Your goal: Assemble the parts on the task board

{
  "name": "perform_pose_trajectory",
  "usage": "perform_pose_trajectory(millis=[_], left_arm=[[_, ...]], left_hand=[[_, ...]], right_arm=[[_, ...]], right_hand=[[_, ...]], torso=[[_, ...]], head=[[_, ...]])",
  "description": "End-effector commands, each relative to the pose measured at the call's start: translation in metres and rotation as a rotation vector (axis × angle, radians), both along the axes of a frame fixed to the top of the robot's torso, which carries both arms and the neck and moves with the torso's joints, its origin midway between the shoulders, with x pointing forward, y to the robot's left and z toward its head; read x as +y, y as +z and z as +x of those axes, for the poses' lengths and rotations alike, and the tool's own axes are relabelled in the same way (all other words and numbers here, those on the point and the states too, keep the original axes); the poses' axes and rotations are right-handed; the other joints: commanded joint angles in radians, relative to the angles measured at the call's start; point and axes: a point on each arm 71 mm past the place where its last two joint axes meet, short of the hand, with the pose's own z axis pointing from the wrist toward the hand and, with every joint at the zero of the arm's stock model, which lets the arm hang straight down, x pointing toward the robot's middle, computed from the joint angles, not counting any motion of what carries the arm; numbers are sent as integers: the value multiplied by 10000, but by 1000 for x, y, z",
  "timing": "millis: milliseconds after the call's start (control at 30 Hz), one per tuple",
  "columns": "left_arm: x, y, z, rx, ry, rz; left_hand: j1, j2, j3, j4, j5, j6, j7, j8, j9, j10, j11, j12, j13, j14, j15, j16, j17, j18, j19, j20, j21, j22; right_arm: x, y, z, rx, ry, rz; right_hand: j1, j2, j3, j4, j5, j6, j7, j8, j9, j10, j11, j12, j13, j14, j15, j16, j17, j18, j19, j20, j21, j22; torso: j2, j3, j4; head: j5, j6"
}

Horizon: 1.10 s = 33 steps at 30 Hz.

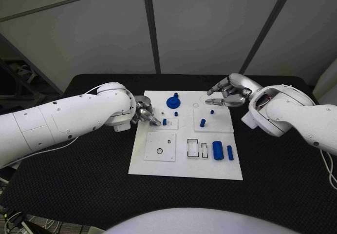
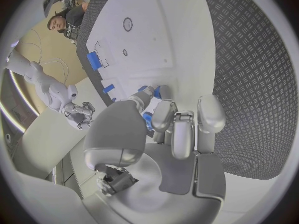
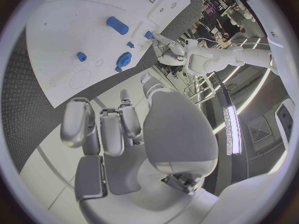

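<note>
**Left hand on a small blue peg, right hand hanging over the board's corner**

So the white task board point(image 1: 184, 161) sits in the middle of the black table point(image 1: 84, 170). The left hand point(image 1: 145, 114) is at the board's left edge, around the middle left of the frame, and its fingertips are pinching a small blue part point(image 2: 149, 119); the left wrist view shows blue between the thumb and fingers pretty clearly.

The right hand point(image 1: 228, 93) is up at the board's upper right corner, fingers loosely curled but apart, nothing in them as far as I can see. It's not touching the board, but well above it.

Other stuff on the board: a blue gear-like disc point(image 1: 173, 102) near the top center, a blue peg point(image 1: 202, 122) standing on the raised right plate, and a fat blue cylinder point(image 1: 217, 149) lying next to a thinner blue bar point(image 1: 230, 152) at the lower right. Just left of those are two empty rectangular slots point(image 1: 192, 147).
</note>
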Motion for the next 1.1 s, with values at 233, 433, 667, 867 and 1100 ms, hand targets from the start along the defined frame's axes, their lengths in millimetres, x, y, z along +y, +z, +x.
perform_pose_trajectory(millis=[233, 433, 667, 867, 1100], left_arm=[[2, -5, 0, 175, 104, 233], [4, -5, 3, 46, 301, 194], [7, -5, 5, -19, 455, 196], [8, -5, 6, -37, 517, 205], [10, -5, 7, -73, 587, 193]], left_hand=[[-216, -134, -209, 408, -45, 78, -1, -41, 82, 350, -48, -2, 1204, 951, -81, 32, 2212, -237, 50, -89, 5, 57], [-222, -169, -285, 595, -44, 95, -11, -54, 118, 357, -58, 15, 1207, 952, -94, 35, 2216, -240, 62, -103, 7, 70], [-242, -275, -416, 880, -45, 101, -10, -81, 166, 360, -59, 19, 1208, 951, -107, 31, 2211, -245, 81, -119, 10, 90], [-201, -468, -612, 1335, -44, 137, -17, -118, 228, 363, -74, 20, 1208, 949, -114, 27, 2205, -248, 97, -130, 4, 107], [-90, -626, -800, 1882, -42, 172, -18, -169, 289, 363, -70, 17, 1207, 948, -117, 22, 2199, -251, 112, -136, -7, 124]], right_arm=[[1, 1, 0, -27, 70, -22], [1, 1, 0, -33, 65, -19], [0, 1, 0, -32, 59, -23], [0, 1, 0, -29, 57, -26], [0, 1, 0, -25, 54, -30]], right_hand=[[-20, 62, 9, 58, 40, 76, 11, -66, 15, 7, -85, -10, 300, 445, -76, -51, 170, 59, -12, 2, -41, -11], [-24, 62, 8, 64, 42, 75, 12, -67, 16, 4, -85, -15, 295, 444, -76, -55, 166, 62, -17, 2, -51, -23], [-33, 64, 6, 72, 43, 74, 12, -68, 17, 7, -85, -10, 299, 446, -76, -51, 173, 60, -12, 2, -45, -14], [-42, 64, 3, 82, 44, 72, 13, -69, 18, 7, -84, -10, 299, 446, -76, -54, 171, 59, -10, 1, -45, -13], [-51, 65, 1, 89, 44, 71, 13, -70, 19, 4, -84, -14, 295, 444, -76, -59, 164, 62, -17, 1, -56, -27]], torso=[[-5, 2, 1], [-3, 4, 0], [-2, 1, 1], [2, -3, 6], [-5, -1, 9]], head=[[-3, 0], [-7, 12], [-15, 18], [-15, 17], [-14, 20]])
